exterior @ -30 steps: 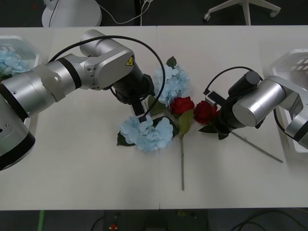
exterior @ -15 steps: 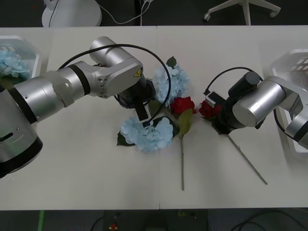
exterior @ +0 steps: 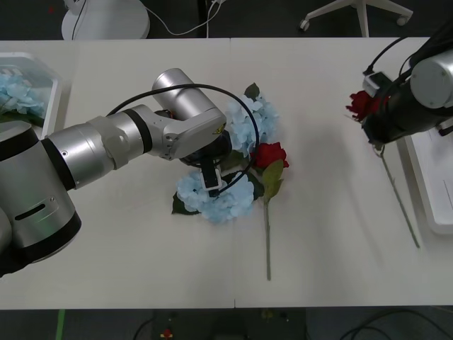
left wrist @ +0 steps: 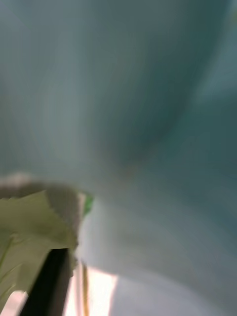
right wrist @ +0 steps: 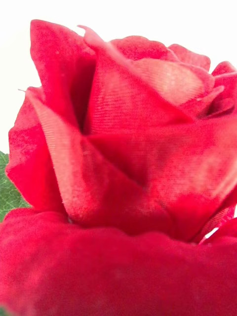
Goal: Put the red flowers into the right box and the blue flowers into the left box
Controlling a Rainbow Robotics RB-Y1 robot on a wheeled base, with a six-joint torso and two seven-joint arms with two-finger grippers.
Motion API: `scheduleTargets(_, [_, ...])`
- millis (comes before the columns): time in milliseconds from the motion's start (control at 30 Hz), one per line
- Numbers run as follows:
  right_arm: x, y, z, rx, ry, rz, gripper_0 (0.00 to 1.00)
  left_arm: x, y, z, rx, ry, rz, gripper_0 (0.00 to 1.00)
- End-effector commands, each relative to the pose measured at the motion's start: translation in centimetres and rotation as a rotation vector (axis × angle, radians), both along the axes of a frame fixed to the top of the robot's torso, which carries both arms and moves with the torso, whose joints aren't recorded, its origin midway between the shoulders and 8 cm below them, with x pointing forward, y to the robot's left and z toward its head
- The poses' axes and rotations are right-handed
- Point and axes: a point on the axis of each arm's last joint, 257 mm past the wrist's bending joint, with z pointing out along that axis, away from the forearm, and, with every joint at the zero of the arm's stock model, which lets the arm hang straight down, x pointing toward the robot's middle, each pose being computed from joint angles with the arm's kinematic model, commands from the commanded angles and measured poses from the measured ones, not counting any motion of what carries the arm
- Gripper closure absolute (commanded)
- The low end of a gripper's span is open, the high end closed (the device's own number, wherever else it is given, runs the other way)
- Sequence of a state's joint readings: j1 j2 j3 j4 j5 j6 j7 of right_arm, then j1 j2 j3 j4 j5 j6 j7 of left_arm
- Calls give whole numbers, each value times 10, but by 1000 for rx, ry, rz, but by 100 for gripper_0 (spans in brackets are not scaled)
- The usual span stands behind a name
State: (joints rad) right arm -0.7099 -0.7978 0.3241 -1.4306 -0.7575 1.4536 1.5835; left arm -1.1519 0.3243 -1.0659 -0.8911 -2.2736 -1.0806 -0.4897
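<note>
Near the table's right edge, your right gripper [exterior: 374, 117] pinches a deep-red fabric rose [exterior: 359, 105]; left gripper [exterior: 212, 185], about half open and closing, presses a pale-blue hydrangea cluster [exterior: 216, 198].

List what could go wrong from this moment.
The right claw carries a red rose whose long stem trails toward the table; it could snag on the right box rim. The left claw presses into a blue hydrangea touching the other rose, so lifting may drag that rose along.
</note>
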Motion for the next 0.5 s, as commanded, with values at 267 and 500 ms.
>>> scheduleTargets(267, [38,-131,156,-407,-262,-9,100,14,-8,21,14,-54,22,100])
scheduleTargets(500, [51,-191,168,-542,-322,-91,100,20,-3,42,-29,-42,77,100])
